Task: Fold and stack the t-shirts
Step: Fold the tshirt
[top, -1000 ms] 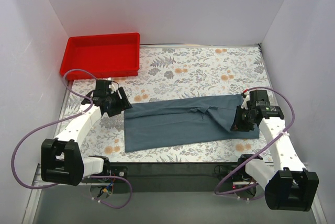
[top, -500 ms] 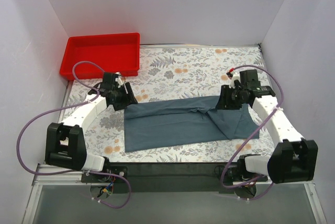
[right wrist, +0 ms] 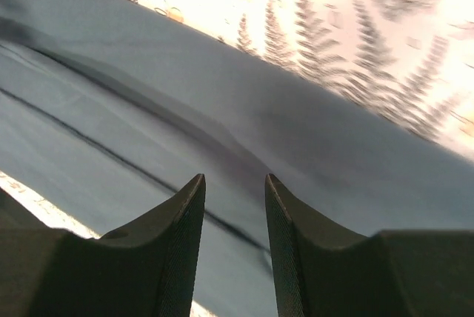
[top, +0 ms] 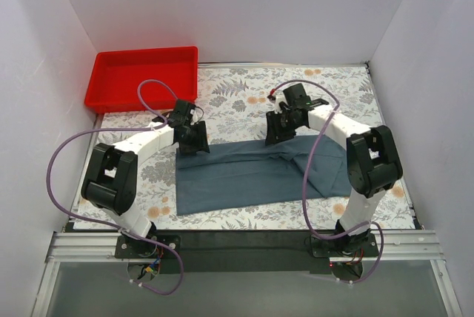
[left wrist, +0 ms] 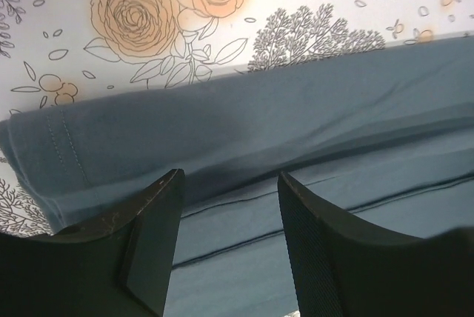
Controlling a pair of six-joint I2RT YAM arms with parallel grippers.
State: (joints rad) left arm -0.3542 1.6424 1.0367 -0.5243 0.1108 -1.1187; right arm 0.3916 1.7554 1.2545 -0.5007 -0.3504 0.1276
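Sitting in the far left corner of the desk (top: 244,98), a red tray (top: 142,77) shows only in the overhead view. Just right of it, the left claw (top: 194,139) is over the far left corner of the slate blue-grey t-shirt (top: 244,176), which lies spread out as a long flat strip across the middle of the flower-patterned desk. From above, the claw's opening is hard to read. The left wrist view settles it: the left claw (left wrist: 229,180) stands about half open with nothing between its fingers (left wrist: 152,243), and the cloth lies below them. That view also shows a stitched hem (left wrist: 63,139) at the shirt's left end, which the overhead view does not show, and lengthwise folds.

Further right, the right claw (top: 278,130) is at the shirt's far edge, near its middle. Its wrist view shows the right claw (right wrist: 233,180) parted by a narrower gap and gripping nothing, with layered cloth beneath. Only the overhead view shows the bunched fold at the shirt's right end.
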